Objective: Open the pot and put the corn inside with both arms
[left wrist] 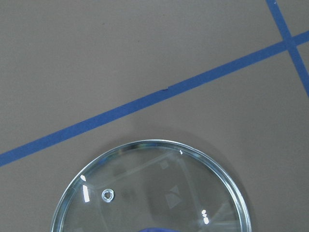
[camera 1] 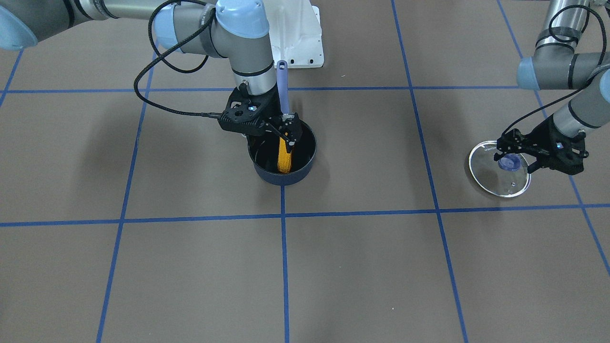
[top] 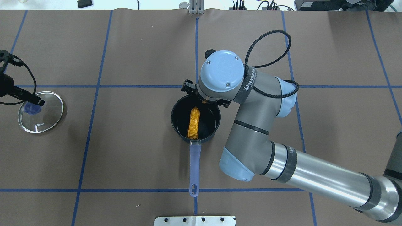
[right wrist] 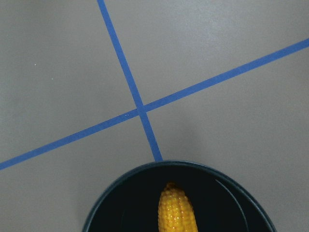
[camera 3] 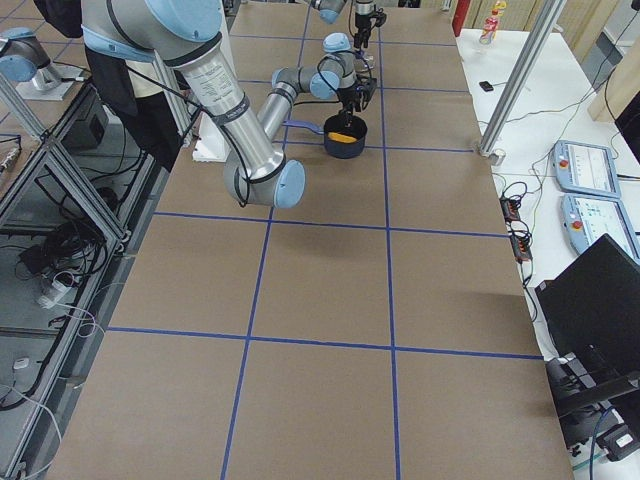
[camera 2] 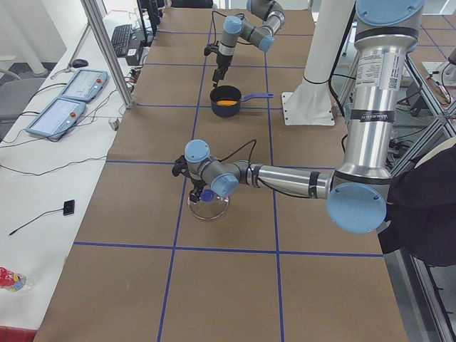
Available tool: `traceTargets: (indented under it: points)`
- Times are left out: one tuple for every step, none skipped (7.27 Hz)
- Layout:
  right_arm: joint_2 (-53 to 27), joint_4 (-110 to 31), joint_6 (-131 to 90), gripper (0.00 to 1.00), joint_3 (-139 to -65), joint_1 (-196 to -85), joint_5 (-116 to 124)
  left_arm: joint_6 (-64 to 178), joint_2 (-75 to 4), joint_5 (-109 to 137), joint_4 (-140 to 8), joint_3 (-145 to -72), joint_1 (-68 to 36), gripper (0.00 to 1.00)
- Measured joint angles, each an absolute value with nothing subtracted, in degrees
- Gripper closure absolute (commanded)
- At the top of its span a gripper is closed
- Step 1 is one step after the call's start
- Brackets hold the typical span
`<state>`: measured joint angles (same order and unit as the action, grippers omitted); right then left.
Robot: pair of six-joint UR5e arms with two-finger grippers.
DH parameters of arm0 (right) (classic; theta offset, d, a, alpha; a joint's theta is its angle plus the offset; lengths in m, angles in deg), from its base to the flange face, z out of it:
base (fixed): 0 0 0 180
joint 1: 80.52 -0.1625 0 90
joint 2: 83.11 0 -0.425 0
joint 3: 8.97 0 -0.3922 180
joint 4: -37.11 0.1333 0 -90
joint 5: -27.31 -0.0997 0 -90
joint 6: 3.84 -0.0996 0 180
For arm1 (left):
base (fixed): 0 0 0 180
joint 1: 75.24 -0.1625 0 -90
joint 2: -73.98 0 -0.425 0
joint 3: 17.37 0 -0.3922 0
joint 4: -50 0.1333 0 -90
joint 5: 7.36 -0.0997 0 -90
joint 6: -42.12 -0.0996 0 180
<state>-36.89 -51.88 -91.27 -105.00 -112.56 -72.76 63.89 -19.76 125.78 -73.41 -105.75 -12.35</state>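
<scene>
The dark navy pot point(camera 1: 310, 153) stands open mid-table, its lavender handle point(camera 1: 282, 85) pointing toward the robot. The yellow corn point(camera 1: 284, 159) lies inside it, lengthwise along the handle line; it also shows in the overhead view point(top: 193, 123) and the right wrist view point(right wrist: 177, 210). My right gripper point(camera 1: 287, 136) hangs just above the pot over the rim opposite the handle, and its jaws look apart. My left gripper point(camera 1: 514, 159) is open, one finger on each side of the lavender knob point(camera 1: 509, 163) of the glass lid point(camera 1: 500, 186), which lies flat on the table far to the robot's left.
The white robot base plate point(camera 1: 300, 43) sits just behind the pot handle's end. Blue tape lines point(top: 141, 86) grid the brown table. A side bench with teach pendants point(camera 2: 68, 100) runs along the table's far edge.
</scene>
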Motion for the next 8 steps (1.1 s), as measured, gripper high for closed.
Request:
traceTargets:
  points:
    - [-35.28,-51.75,-85.99,0.00,-105.24,-116.61,-76.44,62.54,-19.83,127.77,-72.92,-105.59,-9.96,0.02]
    - [-32.49,-51.55,-78.51,0.00,-105.81,-121.88,-81.30,59.53,-19.91,129.73,-71.36,-105.44,-7.42,0.02]
    - [-28.75,-50.80,-70.37,0.00,-106.66,-127.08,-86.08,55.44,-20.21,131.46,-68.67,-105.41,-4.79,0.02]
    - [-23.76,-48.32,-62.53,0.00,-107.16,-132.30,-91.01,51.01,-20.66,132.52,-65.40,-105.44,-2.26,0.02]
    - [-18.45,-44.70,-56.02,0.00,-107.22,-137.14,-95.31,46.73,-21.10,133.22,-62.27,-105.44,0.05,0.02]
    - [-13.02,-41.32,-49.16,0.00,-107.11,-141.77,-98.91,42.26,-21.68,133.81,-58.94,-105.40,2.30,0.02]
    - [-8.29,-39.28,-42.06,0.00,-106.87,-146.17,-101.23,37.60,-22.44,134.39,-55.18,-105.34,4.43,0.02]
    - [-4.89,-38.48,-35.90,0.00,-106.11,-150.63,-102.98,33.91,-23.23,134.92,-52.09,-105.26,6.09,0.02]
